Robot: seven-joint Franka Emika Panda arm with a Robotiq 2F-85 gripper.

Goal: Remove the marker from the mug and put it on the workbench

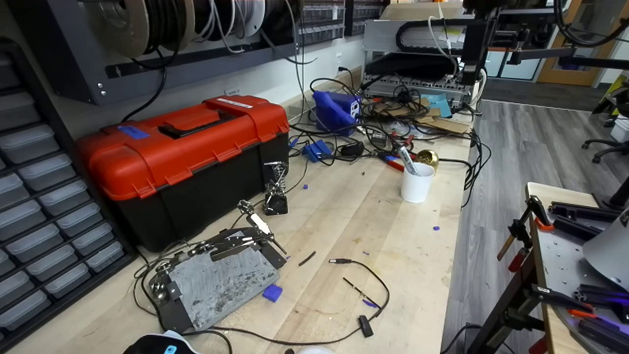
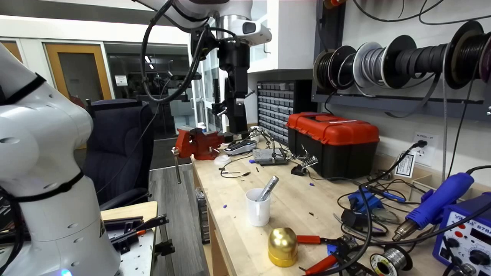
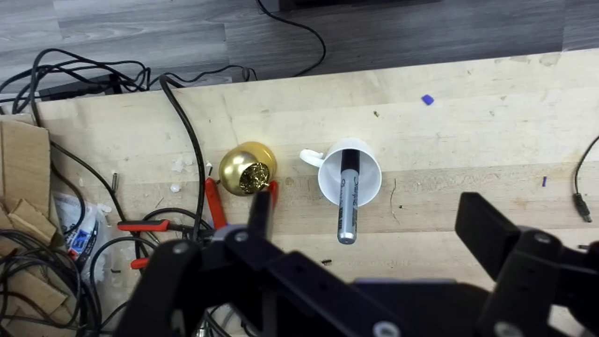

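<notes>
Just right of centre in the wrist view, the marker [image 3: 348, 201] slants out of the mug [image 3: 369, 178], and our hand [image 3: 372, 220] hangs spread wide, touching neither. If we lift the marker straight up, its slant could, we judge, catch the mug and topple it

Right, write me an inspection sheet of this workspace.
Surface: pale-grained wooden workbench, small blue scraps on it.
Job's things: silver-grey marker leaning in white cylindrical mug, black end inside.
Clutter: rounded gold metal holder, red-handled metal tool near it.
Gripper: black fingers wide apart, holding nothing.
Cables: black cables, tangled, some hanging over the workbench's edge.
Surroundings: red-and-black plastic toolbox on the workbench; grey plank floor alongside.
</notes>
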